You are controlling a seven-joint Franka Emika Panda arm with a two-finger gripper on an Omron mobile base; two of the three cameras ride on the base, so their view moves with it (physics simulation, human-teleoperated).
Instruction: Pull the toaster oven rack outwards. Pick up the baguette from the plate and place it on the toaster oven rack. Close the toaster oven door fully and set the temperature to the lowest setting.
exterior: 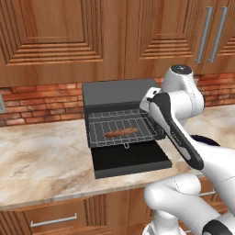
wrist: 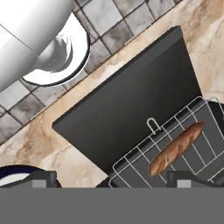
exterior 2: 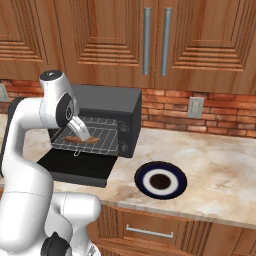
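brown baguette (wrist: pixel 176 148) lies on the rack (wrist: pixel 192 131); gripper (wrist: pixel 111 178) above, wide open, empty.

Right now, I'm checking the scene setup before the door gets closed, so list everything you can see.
Boxy dark grey toaster oven: one, on the marble counter against the brick wall.
Flat black oven door: one, folded down open.
Silver wire rack: one, pulled outwards over the door.
Slim brown baguette: one, lying on the rack.
Round navy-rimmed plate: one, empty, right of the oven.
Beige marble counter: one.
Wooden cabinets: above and below the counter.
Wall outlet: one, on the brick.
Claw: one, open, above the rack.
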